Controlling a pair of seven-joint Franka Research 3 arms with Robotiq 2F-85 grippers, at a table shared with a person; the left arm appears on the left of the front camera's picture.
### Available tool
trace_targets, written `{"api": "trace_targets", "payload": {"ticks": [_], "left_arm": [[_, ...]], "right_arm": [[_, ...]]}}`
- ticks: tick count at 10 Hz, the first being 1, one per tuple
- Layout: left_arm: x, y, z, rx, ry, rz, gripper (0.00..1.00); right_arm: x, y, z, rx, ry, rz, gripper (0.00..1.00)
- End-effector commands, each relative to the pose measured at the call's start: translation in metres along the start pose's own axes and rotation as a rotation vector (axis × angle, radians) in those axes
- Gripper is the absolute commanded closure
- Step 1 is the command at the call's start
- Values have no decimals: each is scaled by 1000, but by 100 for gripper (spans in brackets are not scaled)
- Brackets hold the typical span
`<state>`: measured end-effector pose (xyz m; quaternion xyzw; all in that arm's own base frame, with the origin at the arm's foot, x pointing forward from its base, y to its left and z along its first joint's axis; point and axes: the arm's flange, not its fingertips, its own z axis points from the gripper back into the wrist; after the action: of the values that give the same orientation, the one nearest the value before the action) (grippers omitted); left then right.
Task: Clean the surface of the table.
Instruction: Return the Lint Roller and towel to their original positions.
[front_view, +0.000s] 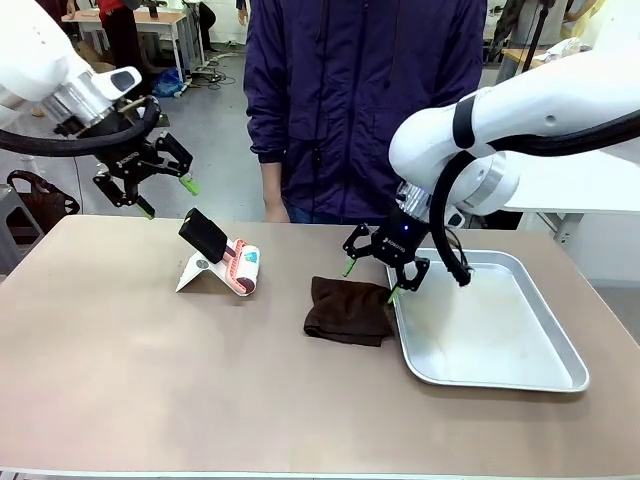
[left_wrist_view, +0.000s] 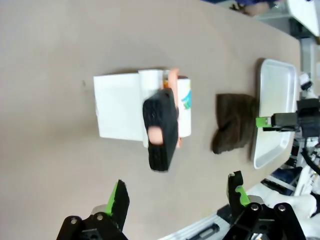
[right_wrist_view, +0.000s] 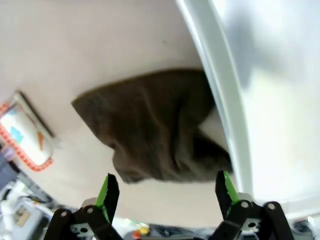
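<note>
Two robot hands hang above the bench, a broad brownish-taupe top that fills the near part of the front view, with a person in a dark blue jacket standing at its far edge.

Landmark for places: the dark brown cloth, which lies crumpled on the bench a little right of its middle. Touching the cloth's right edge is a shiny metal tray, flat on the bench; in the right wrist view the cloth laps against the tray's rim.

The right hand hovers just above the cloth's far right corner, jaws spread wide with nothing between them. In its own wrist view the green-padded fingers stand well apart with the cloth seen between them below, not gripped.

Left of the cloth, apart from it, stands a white folded stand with a black block leaning on it and a small pink and white packet beside it.

The left hand hangs in the air farther left of the cloth, above the bench's far left part, also fully open and empty; its wrist view looks down between its spread fingers at the stand and block.
</note>
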<state>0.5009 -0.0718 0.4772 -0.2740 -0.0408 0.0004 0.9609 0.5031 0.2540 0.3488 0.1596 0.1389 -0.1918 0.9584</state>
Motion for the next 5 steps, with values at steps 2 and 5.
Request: {"api": "trace_targets", "payload": {"ticks": [2, 5], "left_arm": [[-56, 27, 27, -135, 16, -69, 0], [-121, 63, 55, -367, 58, -220, 0]], "right_arm": [[5, -1, 62, 58, 186, 90, 0], [-5, -66, 95, 334, 413, 230, 0]]}}
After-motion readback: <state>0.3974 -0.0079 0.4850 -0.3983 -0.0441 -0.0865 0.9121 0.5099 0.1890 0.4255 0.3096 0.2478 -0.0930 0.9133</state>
